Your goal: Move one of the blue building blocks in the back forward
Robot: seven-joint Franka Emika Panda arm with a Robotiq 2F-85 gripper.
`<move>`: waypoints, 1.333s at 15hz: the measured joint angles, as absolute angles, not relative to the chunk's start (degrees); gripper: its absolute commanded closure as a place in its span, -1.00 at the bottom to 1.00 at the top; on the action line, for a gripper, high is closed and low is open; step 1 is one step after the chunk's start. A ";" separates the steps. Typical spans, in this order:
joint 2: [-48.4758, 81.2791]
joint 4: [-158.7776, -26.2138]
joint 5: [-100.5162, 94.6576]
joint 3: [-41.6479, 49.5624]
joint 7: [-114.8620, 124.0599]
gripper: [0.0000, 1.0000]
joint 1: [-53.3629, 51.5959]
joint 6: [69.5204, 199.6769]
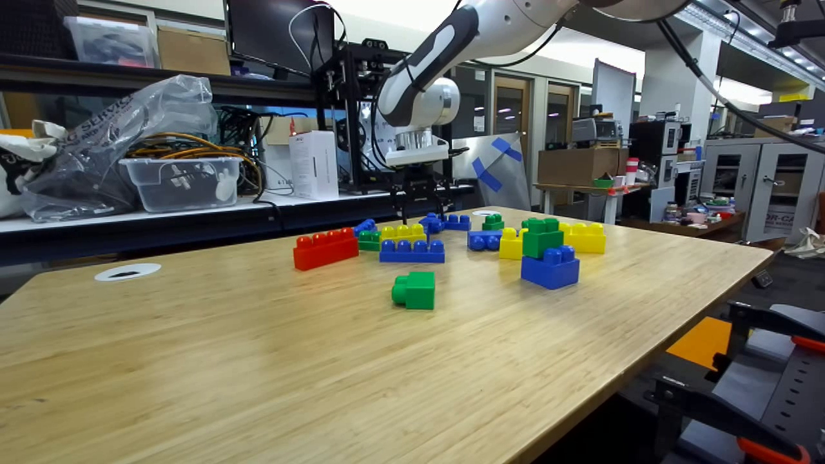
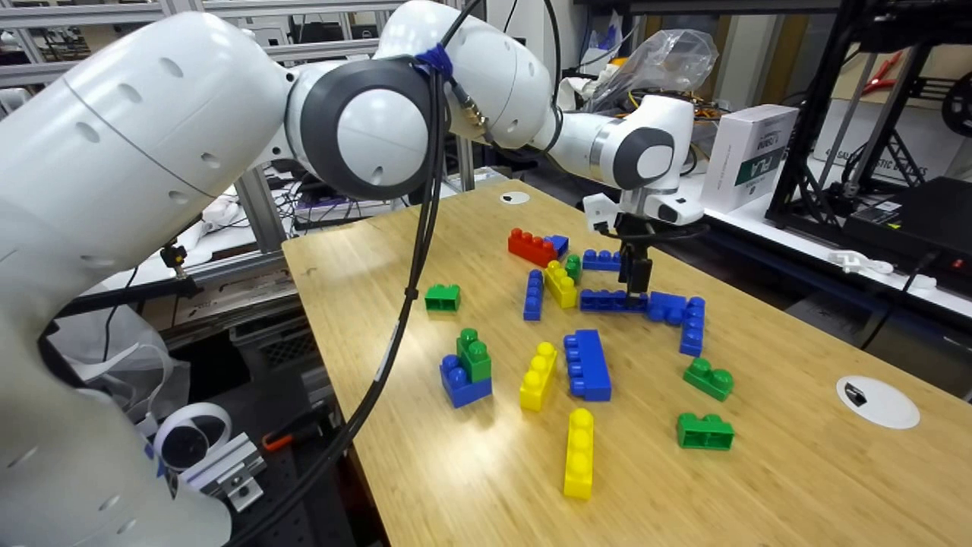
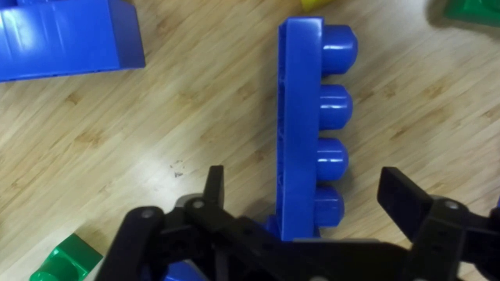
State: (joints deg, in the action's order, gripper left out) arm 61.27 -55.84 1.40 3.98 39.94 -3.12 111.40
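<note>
- Counter [image 2: 759, 486]: wood; its edge beside the arm [image 2: 380, 137] is read here as near, its edge along the white shelf [image 2: 953, 298] as far.
- Green brick [image 2: 442, 298]: lone, on its side, in the near-edge half.
- Stack, in the same half: small green brick [image 1: 541, 240] on a blue base [image 1: 550, 273], two blue studs exposed.
- Yellow bricks [image 2: 538, 376]: two, beyond the stack, apart from each other.
- Large blue block [image 2: 594, 365]: mid-counter, on its side, studs toward the near edge.
- Long blue brick [image 2: 533, 292]: upright, just beside a third yellow brick [image 2: 560, 285].
- Red brick [image 2: 531, 248]: toward the corner with the white disc [image 2: 514, 198].
- Tool [image 3: 302, 177]: over the far-edge half, jaws wide, its fingers [image 3: 402, 199] to either side of a blue brick with a visible gap on each side; fingers a little above the counter.
- Tipped blue brick [image 3: 300, 117], one of the task's blue bricks at the back: seen between the fingers, on its side, hollow underside toward the large blue block, four studs the opposite way.
- Short blue brick [image 2: 667, 306], also of the back group: just beside the tipped one's end; contact uncertain.
- Studded blue brick [image 2: 692, 328]: beside the short one, nearer the far edge.
- White box [image 2: 748, 159]: on the shelf, past the far edge.
</note>
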 measured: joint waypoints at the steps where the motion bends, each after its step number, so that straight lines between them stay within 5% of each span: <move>1: 61.71 -55.19 1.29 3.99 39.81 -1.00 -3.14 111.08; 7: 63.86 -52.23 0.48 4.10 39.56 -0.96 -3.24 109.11; 8: 64.07 -51.96 0.43 4.14 39.54 -0.47 -3.28 108.91; 10: 64.53 -51.26 0.35 4.18 39.46 -0.38 -3.30 108.28; 17: 65.28 -50.02 0.07 4.43 39.37 0.63 -3.45 107.62; 20: 65.28 -49.92 -0.30 4.45 39.36 0.65 -3.48 107.60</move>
State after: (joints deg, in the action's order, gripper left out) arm 65.28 -49.92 -0.30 4.45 39.36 -3.48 107.60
